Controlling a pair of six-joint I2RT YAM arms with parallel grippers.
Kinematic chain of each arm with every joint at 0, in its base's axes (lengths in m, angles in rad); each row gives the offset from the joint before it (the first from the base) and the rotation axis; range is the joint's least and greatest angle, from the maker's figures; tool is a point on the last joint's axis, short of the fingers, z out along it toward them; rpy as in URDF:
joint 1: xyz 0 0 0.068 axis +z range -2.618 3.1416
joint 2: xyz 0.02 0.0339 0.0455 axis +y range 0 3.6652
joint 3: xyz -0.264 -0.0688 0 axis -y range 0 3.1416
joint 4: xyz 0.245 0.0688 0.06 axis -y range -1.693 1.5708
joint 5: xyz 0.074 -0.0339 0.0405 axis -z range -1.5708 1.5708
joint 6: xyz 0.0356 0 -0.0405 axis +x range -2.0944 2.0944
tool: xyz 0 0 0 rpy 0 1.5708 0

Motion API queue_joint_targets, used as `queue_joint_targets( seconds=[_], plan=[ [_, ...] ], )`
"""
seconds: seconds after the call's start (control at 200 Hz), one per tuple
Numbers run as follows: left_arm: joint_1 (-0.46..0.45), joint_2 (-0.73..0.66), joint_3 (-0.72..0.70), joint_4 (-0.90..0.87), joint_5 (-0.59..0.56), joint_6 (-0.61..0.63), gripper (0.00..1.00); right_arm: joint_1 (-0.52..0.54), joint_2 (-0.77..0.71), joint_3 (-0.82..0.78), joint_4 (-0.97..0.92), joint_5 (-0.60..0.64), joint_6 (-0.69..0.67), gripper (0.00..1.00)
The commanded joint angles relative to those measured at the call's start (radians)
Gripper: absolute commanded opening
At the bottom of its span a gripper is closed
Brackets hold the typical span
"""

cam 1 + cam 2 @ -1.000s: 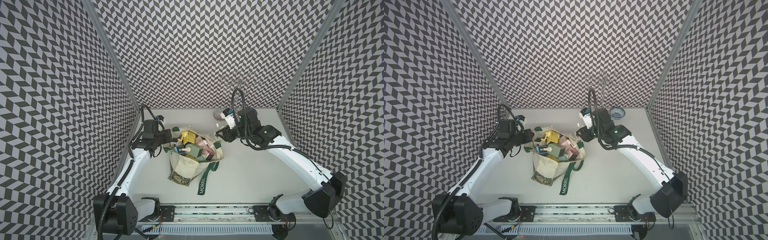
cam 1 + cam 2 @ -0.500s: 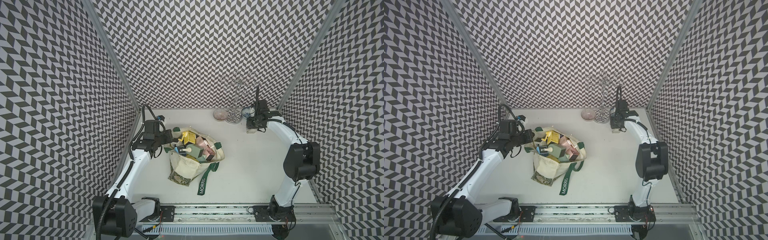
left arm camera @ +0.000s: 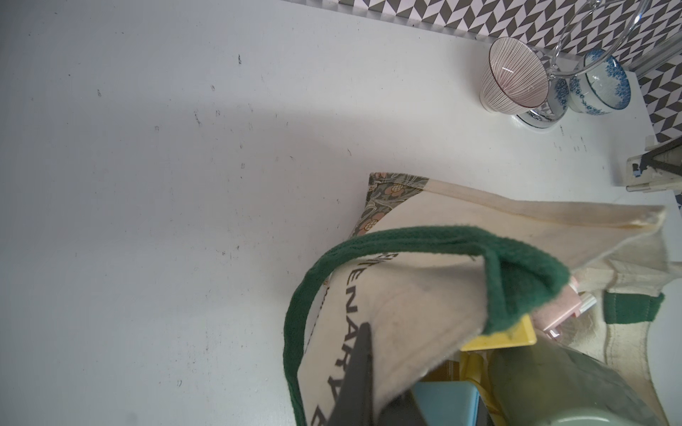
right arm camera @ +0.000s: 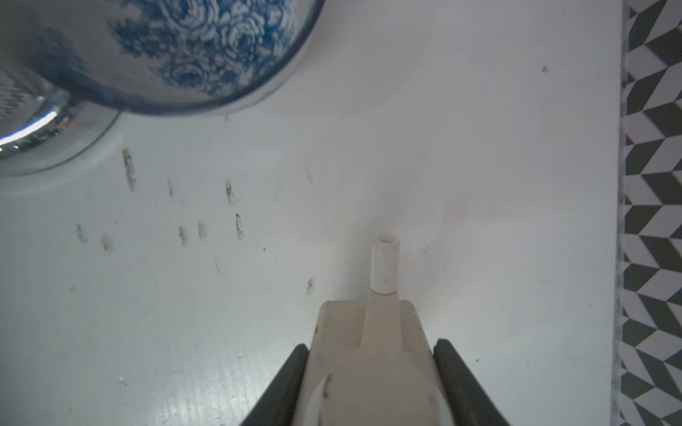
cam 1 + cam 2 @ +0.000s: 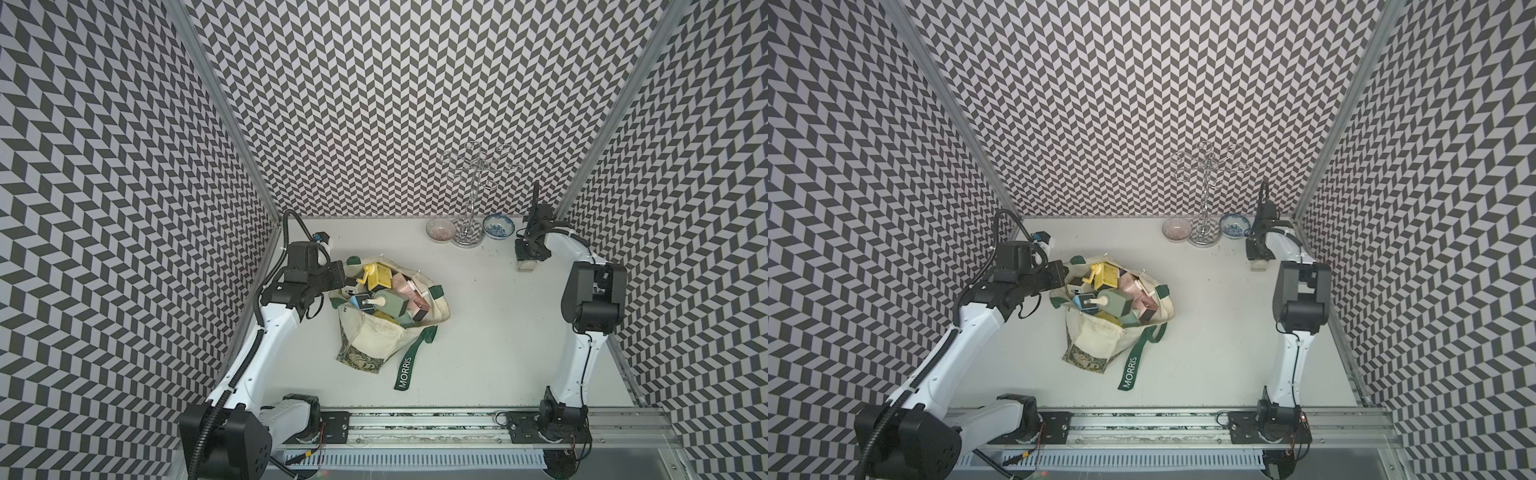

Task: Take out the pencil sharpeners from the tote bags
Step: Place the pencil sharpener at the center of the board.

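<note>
Cream tote bag (image 5: 374,338) in a top view holds pencil sharpeners (image 5: 390,301), left gripper (image 5: 344,276) jaws pinching its rim, likely to spread it. Right wrist: right gripper (image 4: 371,346) jaws clasp a beige sharpener (image 4: 363,391), seemingly for the bench (image 4: 479,184), far from the bag

left tool (image 5: 346,280) pinched on tote bag (image 5: 374,338) rim; right arm folded, right tool (image 5: 527,257) clamping beige sharpener (image 4: 369,343).

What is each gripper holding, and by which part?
The right gripper clamps the beige pencil sharpener by its two sides; left gripper pinches the tote bag rim.
</note>
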State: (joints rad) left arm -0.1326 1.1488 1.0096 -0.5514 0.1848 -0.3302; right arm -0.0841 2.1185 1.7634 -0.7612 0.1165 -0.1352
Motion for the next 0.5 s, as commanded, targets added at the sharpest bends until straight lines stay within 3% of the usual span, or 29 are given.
queue_joint_targets(
  seconds=[0.0, 0.175, 0.496],
  plan=[
    [-0.019, -0.067, 0.025, 0.087, -0.015, 0.007, 0.00, -0.004, 0.014, 0.056, 0.039, -0.015, -0.075, 0.21],
    [-0.036, -0.056, 0.027, 0.082, -0.009, 0.007, 0.00, -0.027, 0.073, 0.132, 0.016, -0.108, -0.108, 0.21],
    [-0.040, -0.056, 0.027, 0.079, -0.024, 0.006, 0.00, -0.060, 0.106, 0.115, 0.037, -0.169, -0.119, 0.22]
  ],
)
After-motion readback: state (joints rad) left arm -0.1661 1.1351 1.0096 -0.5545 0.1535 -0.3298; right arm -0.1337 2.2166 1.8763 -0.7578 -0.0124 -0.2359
